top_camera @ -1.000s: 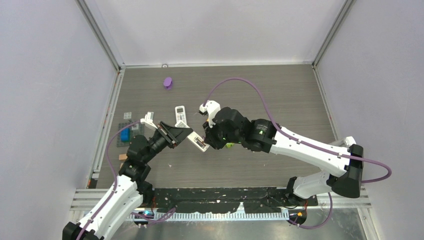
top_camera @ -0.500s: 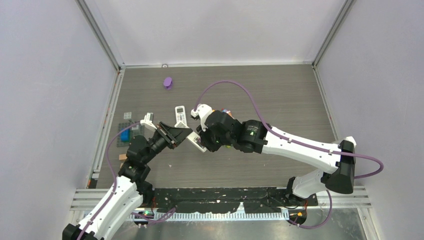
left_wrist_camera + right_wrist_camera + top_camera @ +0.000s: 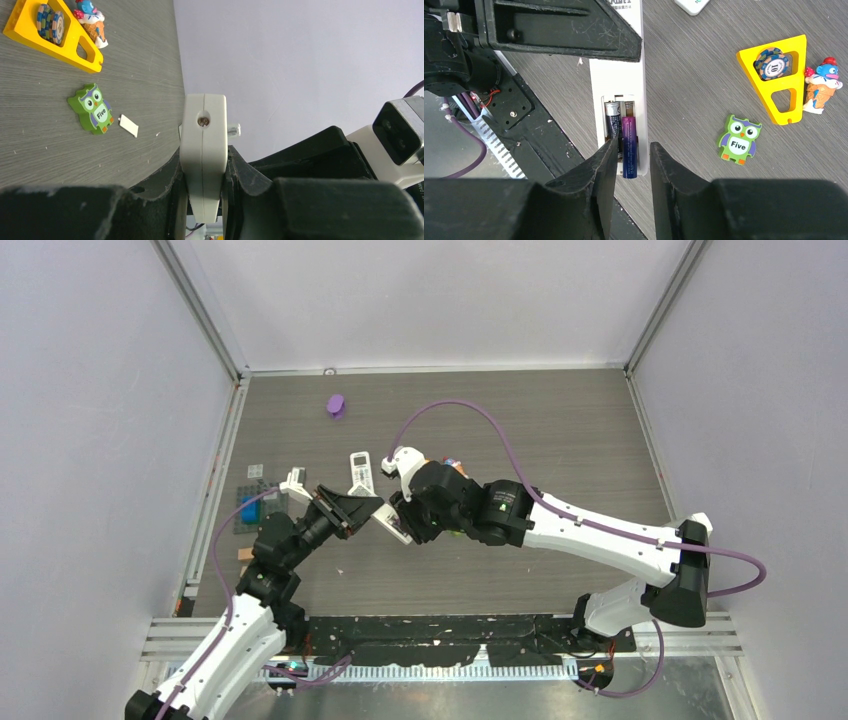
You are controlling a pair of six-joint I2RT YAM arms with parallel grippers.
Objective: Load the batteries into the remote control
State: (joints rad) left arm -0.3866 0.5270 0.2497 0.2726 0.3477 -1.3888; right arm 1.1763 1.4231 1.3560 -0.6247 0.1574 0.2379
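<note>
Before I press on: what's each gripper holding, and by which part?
Left gripper clamps the remote control at the end opposite its battery bay. Right gripper holds nothing; it's open around the purple battery.

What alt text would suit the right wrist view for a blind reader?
A white remote, clamped by the left gripper, has a dark battery and a purple battery side by side in its open back, the right gripper open over them. A green owl toy lies nearby.

White remote (image 3: 202, 140) edge-on, clamped in left gripper (image 3: 204, 172); green owl block (image 3: 91, 108) lies on table (image 3: 45, 155) beyond
</note>
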